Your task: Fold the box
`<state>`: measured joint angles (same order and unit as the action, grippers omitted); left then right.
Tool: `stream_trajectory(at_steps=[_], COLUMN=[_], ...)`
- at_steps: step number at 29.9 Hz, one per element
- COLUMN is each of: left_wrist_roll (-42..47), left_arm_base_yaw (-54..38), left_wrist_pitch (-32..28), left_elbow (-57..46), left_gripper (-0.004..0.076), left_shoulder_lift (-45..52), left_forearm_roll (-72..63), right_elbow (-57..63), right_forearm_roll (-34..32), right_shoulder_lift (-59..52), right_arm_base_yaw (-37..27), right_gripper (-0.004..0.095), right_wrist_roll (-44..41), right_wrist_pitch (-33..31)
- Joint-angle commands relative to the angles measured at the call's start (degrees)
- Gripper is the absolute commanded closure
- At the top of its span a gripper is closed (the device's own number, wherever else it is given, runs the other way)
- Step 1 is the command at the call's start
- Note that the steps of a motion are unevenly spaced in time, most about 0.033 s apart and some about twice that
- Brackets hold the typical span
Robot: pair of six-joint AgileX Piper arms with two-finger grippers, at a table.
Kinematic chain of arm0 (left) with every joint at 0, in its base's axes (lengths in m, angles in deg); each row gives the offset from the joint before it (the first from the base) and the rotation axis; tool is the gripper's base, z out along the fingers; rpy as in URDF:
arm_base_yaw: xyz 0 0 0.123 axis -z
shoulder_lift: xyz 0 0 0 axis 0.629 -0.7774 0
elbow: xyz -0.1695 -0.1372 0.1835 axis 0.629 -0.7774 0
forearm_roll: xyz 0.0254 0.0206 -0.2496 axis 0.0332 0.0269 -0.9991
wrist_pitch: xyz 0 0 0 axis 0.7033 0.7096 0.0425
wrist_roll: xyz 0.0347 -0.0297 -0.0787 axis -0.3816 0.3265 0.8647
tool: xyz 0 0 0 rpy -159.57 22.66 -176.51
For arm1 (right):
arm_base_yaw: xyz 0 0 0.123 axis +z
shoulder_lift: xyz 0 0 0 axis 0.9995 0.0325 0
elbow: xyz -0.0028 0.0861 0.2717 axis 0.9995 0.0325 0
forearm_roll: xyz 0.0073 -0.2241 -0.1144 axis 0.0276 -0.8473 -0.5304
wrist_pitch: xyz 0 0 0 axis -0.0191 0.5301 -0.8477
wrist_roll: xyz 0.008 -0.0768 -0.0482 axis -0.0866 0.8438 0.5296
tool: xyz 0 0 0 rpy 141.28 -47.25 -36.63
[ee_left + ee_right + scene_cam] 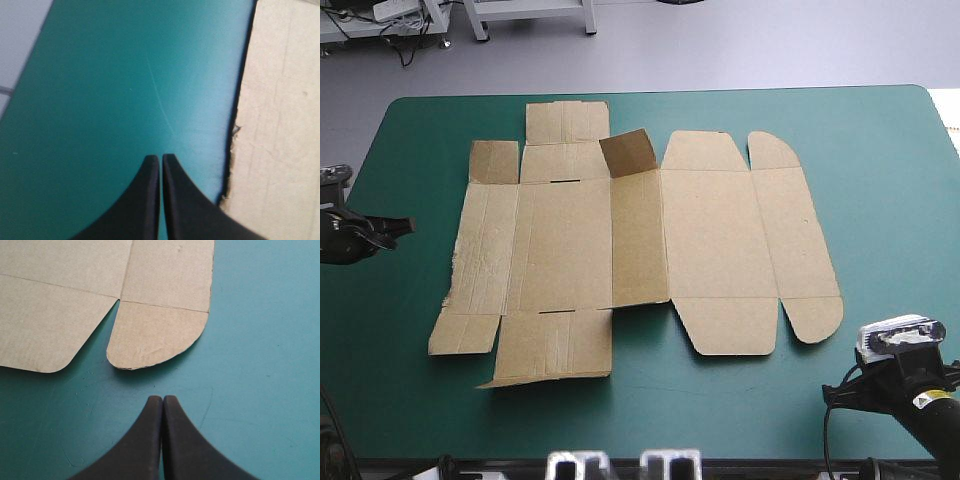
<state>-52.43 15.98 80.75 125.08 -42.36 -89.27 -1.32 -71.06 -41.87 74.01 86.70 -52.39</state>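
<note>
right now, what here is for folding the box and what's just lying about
For the job: box, flat, one flap raised; left gripper, shut; right gripper, shut.
Lying about: nothing I can see; just the table.

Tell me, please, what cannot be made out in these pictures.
- High view: the right claw, shut in its wrist view, is hidden under its own arm.
- Left wrist view: beside the shut left claw, only a torn edge of the box shows; the rest is cut off.
- Right wrist view: only the rounded flap and neighbouring panels are in frame.
- High view: the raised flap hides the board behind it.
</note>
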Motion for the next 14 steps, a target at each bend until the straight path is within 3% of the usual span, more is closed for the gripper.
stream_trajectory(at_steps=[1, 9, 14], left_wrist_roll=[-7.8, -22.3, -28.0], left_arm_base_yaw=[-7.4, -13.2, -13.1], left_wrist_pitch=[0.8, 15.1, 17.4], left_elbow=[1.9, 1.9, 1.9], left_gripper=[0.0709, 0.0711, 0.0712], left_shoulder_lift=[-2.9, -13.7, -17.1], left_forearm_roll=[-17.2, -30.0, -30.2], right_elbow=[-1.2, -1.2, -1.2], right_forearm_roll=[0.8, 0.8, 0.8], right_shoulder_lift=[0.3, 0.3, 0.3], right_arm_base_yaw=[0.1, 0.1, 0.1], right_gripper=[0.0932, 0.0932, 0.0932], right_wrist_roll=[0.4, 0.4, 0.4], right_wrist_pitch=[3.2, 3.6, 3.6])
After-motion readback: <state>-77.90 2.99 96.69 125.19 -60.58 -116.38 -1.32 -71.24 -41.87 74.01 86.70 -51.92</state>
